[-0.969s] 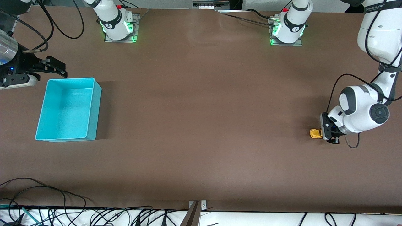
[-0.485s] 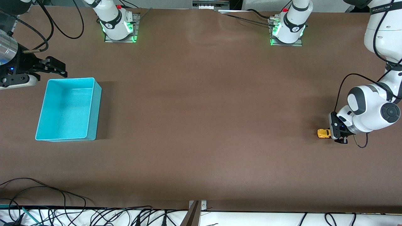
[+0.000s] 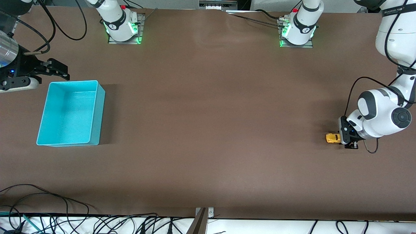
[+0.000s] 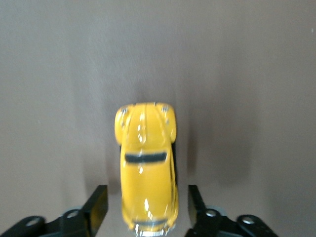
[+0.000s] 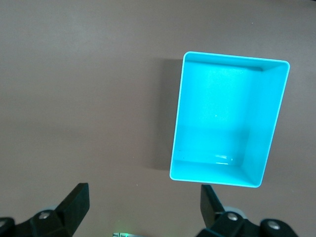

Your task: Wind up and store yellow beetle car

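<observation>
Tiny yellow beetle-shaped toy car point(image 4: 147, 170) on brown bench point(image 3: 208, 130), toward left arm's end. Left gripper point(image 4: 147, 210) low, fingers point(image 4: 97, 205) spread either side of car, gaps visible. Right gripper point(image 5: 143, 205) waiting, fingers spread, above bench beside turquoise plastic bin point(image 5: 227, 121).

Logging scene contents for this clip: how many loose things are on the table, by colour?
Yellow: 1, the yellow beetle car, on the table between the open fingers of the left gripper.
Turquoise: 1, the turquoise bin, with nothing in it, at the right arm's end of the table.
Total: 2
</observation>
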Motion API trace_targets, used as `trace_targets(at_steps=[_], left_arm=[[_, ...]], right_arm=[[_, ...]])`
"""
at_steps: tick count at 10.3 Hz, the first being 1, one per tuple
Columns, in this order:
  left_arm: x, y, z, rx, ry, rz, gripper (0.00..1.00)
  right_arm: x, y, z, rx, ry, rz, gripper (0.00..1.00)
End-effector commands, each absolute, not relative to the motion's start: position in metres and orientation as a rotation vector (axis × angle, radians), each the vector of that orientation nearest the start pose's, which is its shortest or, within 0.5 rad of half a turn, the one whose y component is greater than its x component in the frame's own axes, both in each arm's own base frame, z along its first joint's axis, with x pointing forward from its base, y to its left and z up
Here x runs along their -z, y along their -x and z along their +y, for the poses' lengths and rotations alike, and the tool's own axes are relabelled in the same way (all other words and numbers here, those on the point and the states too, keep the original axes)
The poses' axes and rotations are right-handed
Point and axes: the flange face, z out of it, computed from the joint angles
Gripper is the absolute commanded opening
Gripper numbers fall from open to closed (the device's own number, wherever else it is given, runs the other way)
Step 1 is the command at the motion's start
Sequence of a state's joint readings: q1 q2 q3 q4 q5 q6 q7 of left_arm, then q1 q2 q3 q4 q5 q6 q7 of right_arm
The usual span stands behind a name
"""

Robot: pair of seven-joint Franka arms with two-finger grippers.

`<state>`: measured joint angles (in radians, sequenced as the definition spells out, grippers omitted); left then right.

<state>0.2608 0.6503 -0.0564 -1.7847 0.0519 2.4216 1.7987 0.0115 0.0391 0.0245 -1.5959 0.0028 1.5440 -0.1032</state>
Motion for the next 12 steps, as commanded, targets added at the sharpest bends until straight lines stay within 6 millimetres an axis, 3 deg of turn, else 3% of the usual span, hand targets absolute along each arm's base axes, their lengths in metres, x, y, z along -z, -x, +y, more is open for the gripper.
trace_targets(at_steps=[1, 3, 5, 6, 12], left_arm=[[-0.23, -0.653, 0.108, 0.022, 2.129, 2.354, 1.0], [-0.264, -0.661, 0.097, 0.0, 2.15, 2.375, 1.0], [-0.297, -0.676, 0.064, -0.07, 2.201, 2.372, 1.0], [-0.304, -0.679, 0.049, -0.095, 2.231, 2.358, 1.0], [-0.306, -0.68, 0.033, -0.111, 2.256, 2.34, 1.0]], right_arm=[[-0.589, -0.559, 0.005, -0.142, 3.112, -0.243, 1.0], [-0.589, -0.559, 0.003, -0.142, 3.112, -0.241, 1.0], [-0.589, -0.558, 0.001, -0.142, 3.112, -0.236, 1.0], [-0.589, -0.559, 0.001, -0.142, 3.112, -0.236, 1.0], [-0.587, -0.56, 0.002, -0.142, 3.112, -0.239, 1.0]])
